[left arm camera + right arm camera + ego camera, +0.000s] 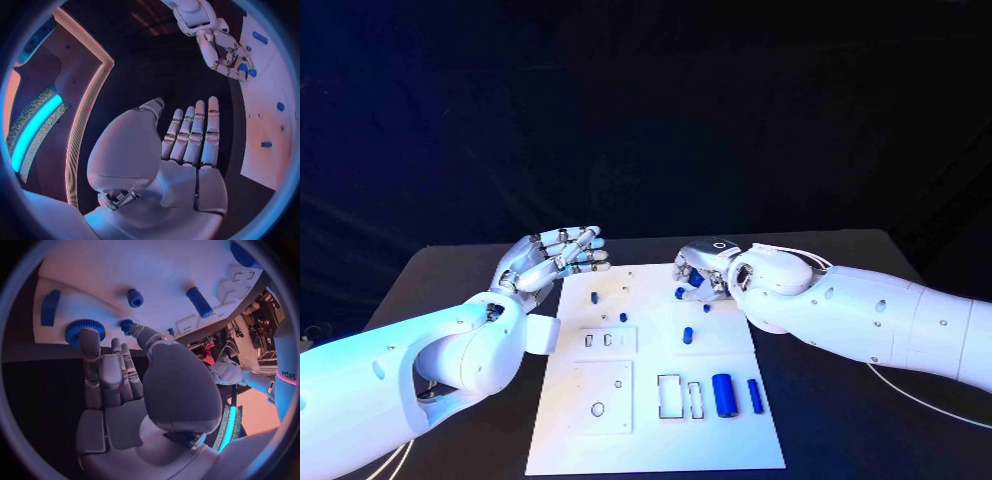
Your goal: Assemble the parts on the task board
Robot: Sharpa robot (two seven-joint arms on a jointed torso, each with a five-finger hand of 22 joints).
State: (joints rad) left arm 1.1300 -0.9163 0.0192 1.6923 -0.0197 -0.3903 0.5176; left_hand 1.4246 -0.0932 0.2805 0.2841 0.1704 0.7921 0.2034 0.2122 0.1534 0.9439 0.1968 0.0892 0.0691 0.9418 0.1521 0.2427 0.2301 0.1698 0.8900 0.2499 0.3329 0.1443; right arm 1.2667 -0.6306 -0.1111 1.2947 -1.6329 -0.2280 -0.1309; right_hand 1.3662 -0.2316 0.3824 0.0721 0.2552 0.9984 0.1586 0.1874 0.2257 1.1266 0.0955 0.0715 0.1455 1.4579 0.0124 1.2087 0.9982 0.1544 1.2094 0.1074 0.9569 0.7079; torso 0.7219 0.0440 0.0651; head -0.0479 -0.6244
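The task board [661, 440] lies in the middle of the table [834, 420], its long sides running from the table's near edge toward its far edge. A thick cylinder [724, 395] and a thinner rod [754, 396] lie side by side near the board's near right corner, with a short rod [687, 335] behind them toward the board's middle. The left hand [557, 255] is off the board's far left corner, and the right hand [704, 272] is over its far right corner.

two glossy white arms with rounded shells and small dark screw holes; the left hand [557, 252] and right hand [704, 272] are silver, segmented metal.
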